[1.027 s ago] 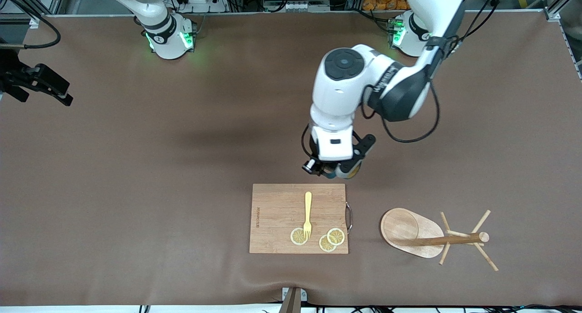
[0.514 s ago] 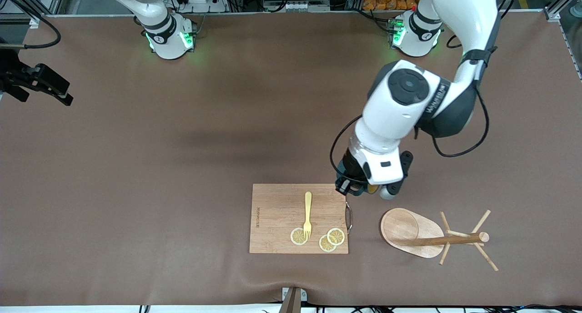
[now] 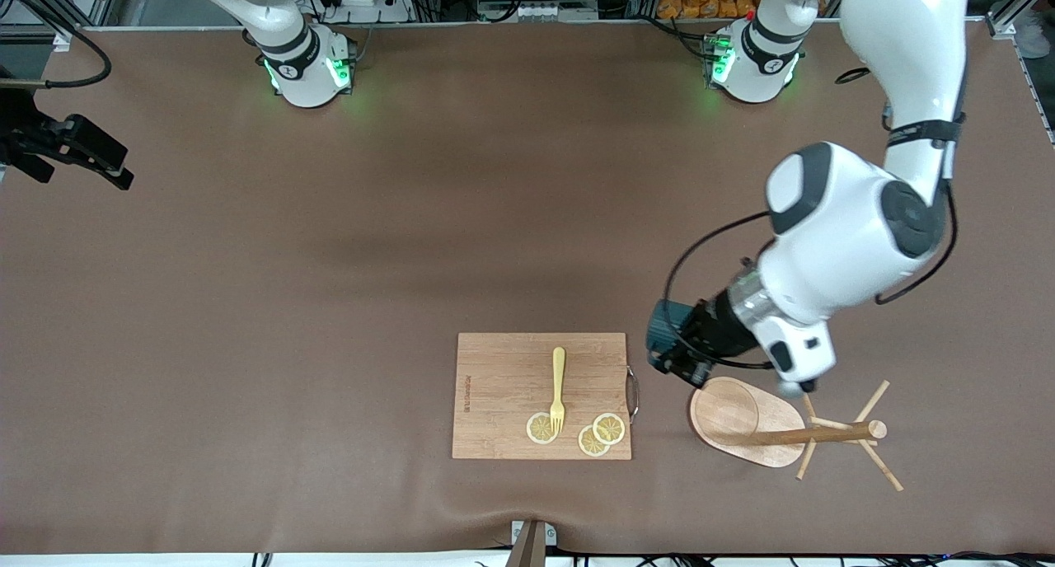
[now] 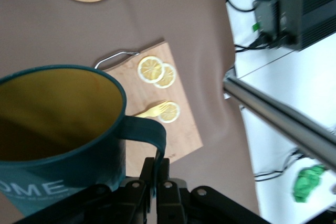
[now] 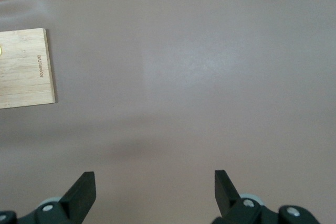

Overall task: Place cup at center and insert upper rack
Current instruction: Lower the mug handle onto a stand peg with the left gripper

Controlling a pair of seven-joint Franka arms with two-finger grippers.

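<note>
Left gripper: the left gripper (image 3: 680, 361) hangs in the air over the bare mat between the cutting board (image 3: 541, 395) and the upper rack (image 3: 787, 428), just off the rack's base. Its fingers are clamped on the handle of the cup (image 4: 58, 135).
Cup: carried tipped on its side, mouth turned away from the board; in the front view only its teal side shows (image 3: 662, 326) at the tip of the wrist.
Upper rack: it stands upright on the mat toward the left arm's end of the table.
Rack long axis: the pole runs roughly 9 to 3 o'clock in the front view, oval base at the 9 o'clock end, pegs splayed at the 3 o'clock end.
Key relation: the rack base sits at about 5 o'clock from the held cup, very close.
Nearer arm: the left arm, by far.
Right gripper: the right gripper (image 5: 152, 190) waits with its jaws spread wide and empty, above bare mat at the right arm's end.
Writing: white capitals "OME" on the cup wall, the start cut off; a small printed mark along the board's edge, too fine to read.
Judgement: the cup is not yet set down at the centre.
</note>
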